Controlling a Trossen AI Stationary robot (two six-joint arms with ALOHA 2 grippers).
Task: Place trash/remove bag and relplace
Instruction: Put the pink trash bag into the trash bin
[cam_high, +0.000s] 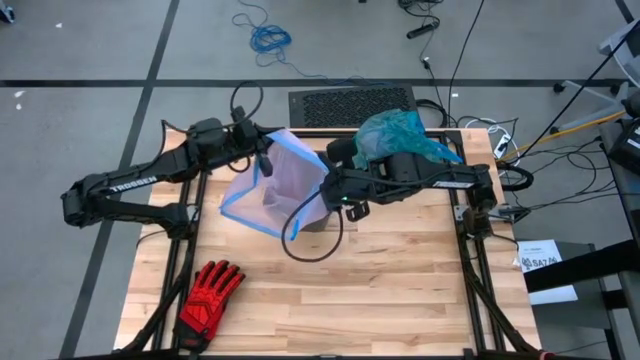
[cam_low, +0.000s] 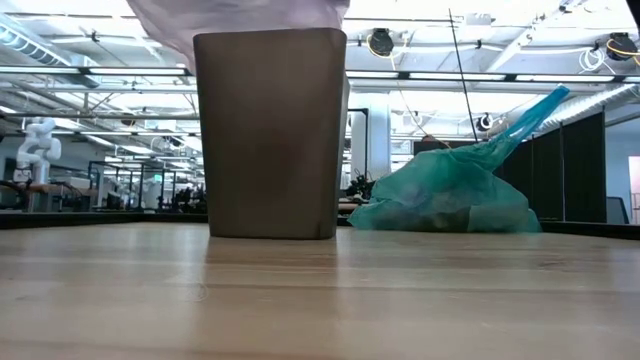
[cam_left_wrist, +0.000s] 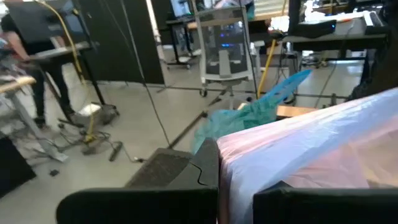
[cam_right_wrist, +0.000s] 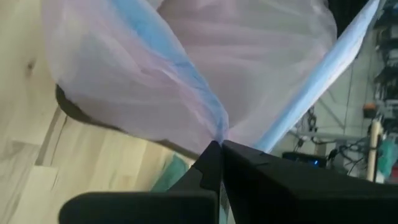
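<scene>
— Where's the thin teal-green plastic bag (cam_high: 400, 137)?
— To the right of the dark square bin (cam_low: 270, 130), bunched on the table.
— The grippers?
— Left gripper (cam_high: 266, 158) and right gripper (cam_high: 327, 190) each pinch the pale lilac bag (cam_high: 272, 183)'s rim over that bin — fingers clamped together.

Both arms stretch the lilac bag (cam_high: 275, 185) beside the teal bag (cam_high: 400, 135).

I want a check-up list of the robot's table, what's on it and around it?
Surface: wooden table, mostly bare at the front.
Job's things: tied teal bag sits at the back; lilac bag stretched over the brown bin.
Clutter: red glove.
Grippers: left gripper and right gripper both shut on the lilac bag's blue rim.
Cables: black loop hanging from the right gripper's wrist; blue cord on the floor.
Surroundings: office chair, person standing.
</scene>
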